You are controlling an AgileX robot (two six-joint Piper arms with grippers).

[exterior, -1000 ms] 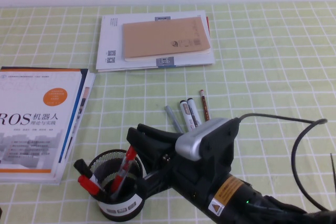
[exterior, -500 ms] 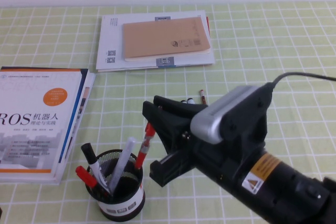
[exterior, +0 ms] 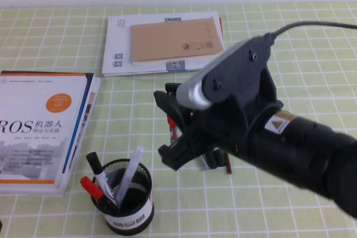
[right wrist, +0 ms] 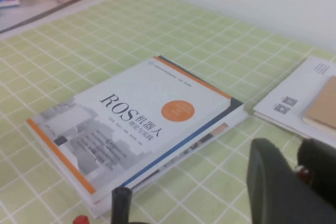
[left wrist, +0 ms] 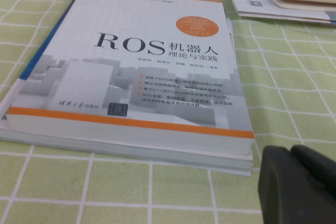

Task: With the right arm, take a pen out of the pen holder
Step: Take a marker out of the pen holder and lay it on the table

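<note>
Already the red pen [exterior: 173, 131] is held clear of the pen holder [exterior: 127, 207], pinched between the narrowly closed jaws of the right gripper [exterior: 172, 126], which hangs above and to the robot's right of the holder, over the loose pens [exterior: 216, 160] lying on the table [exterior: 279, 43]. A slip is to be feared: the pen appears to be gripped on only a short stretch of its smooth barrel, so it could be tilted or dropped if the arm is swung quickly, and it might then land among the loose pens. Compared with a second ago, when the gripper was seen low at the holder's rim with the pen standing inside, the pen has been lifted out entirely. The left gripper [left wrist: 292, 156] is parked beside the corner of the ROS book [left wrist: 142, 72]; whether it is open cannot be told
</note>
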